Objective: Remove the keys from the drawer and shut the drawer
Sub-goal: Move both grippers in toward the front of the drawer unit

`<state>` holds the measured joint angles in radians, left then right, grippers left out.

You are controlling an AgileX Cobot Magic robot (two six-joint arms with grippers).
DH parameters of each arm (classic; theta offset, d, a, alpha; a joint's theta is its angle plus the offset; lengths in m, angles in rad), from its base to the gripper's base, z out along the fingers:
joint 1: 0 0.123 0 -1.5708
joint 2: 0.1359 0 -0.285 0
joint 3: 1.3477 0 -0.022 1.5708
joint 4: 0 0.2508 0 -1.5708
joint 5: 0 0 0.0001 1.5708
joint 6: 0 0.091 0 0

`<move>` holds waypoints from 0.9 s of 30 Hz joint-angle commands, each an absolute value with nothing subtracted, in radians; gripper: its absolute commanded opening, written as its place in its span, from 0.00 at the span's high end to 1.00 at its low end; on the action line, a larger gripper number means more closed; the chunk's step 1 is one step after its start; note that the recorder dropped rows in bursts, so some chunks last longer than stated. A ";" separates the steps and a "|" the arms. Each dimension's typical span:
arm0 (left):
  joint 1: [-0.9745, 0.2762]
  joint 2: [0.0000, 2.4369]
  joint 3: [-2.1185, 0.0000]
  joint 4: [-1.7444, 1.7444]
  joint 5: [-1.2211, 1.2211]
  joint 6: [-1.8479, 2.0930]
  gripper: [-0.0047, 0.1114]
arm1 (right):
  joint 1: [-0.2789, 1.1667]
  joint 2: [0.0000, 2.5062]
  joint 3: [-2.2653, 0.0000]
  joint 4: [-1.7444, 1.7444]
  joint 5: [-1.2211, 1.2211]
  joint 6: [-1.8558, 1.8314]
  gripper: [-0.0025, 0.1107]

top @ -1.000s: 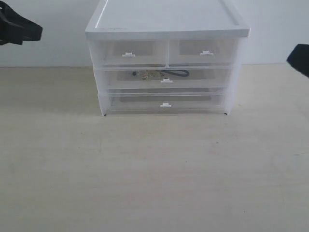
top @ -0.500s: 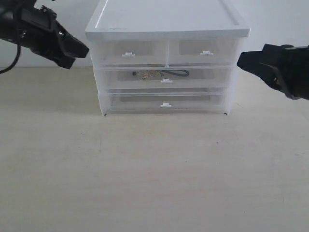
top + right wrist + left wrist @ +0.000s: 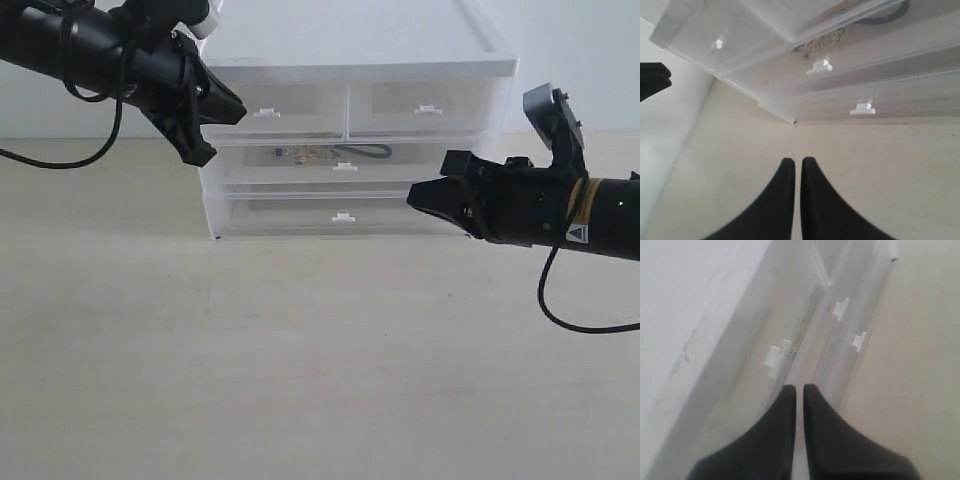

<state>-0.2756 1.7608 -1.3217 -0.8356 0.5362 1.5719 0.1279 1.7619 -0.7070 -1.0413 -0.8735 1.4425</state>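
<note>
- At the front of the white cabinet [image 3: 350, 40], both arms have come in from the edges of the exterior view, where a moment ago only their tips showed
- Up by the cabinet's top left corner, the left gripper [image 3: 799, 389] now hangs in front of the upper left compartment; its jaws are closed to a thin slit with nothing between them
- Low over the table [image 3: 300, 380], the right gripper [image 3: 413, 197] has moved in front of the cabinet's lower right part; it points across the fronts, jaws pressed together and empty
- Nothing else has moved: the keys [image 3: 325, 152] lie where they were, inside the middle drawer [image 3: 430, 160], seen through its cloudy front just above the small tab handle [image 3: 345, 167]
- That drawer is fully pushed in, as are the others
- By the look of it, this is only the approach, and neither gripper touches the cabinet yet
- Opening the drawer comes first, and the right gripper looks nearer to the tab; its jaws likely need to part to pinch it
</note>
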 commanded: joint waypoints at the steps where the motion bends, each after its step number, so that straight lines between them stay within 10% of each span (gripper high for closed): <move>1: -0.280 1.796 -1.346 -0.841 0.479 1.625 0.92 | 0.122 1.790 -0.725 -1.000 -0.923 1.408 0.98; 27: -0.280 1.882 -1.399 -0.841 0.306 1.669 0.92 | 0.150 2.046 -0.895 -1.000 -1.072 1.458 0.98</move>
<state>-0.2802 1.8800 -1.3921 -0.8317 0.4060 1.6656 0.1495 2.0268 -0.8702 -1.0017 -1.0597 1.4325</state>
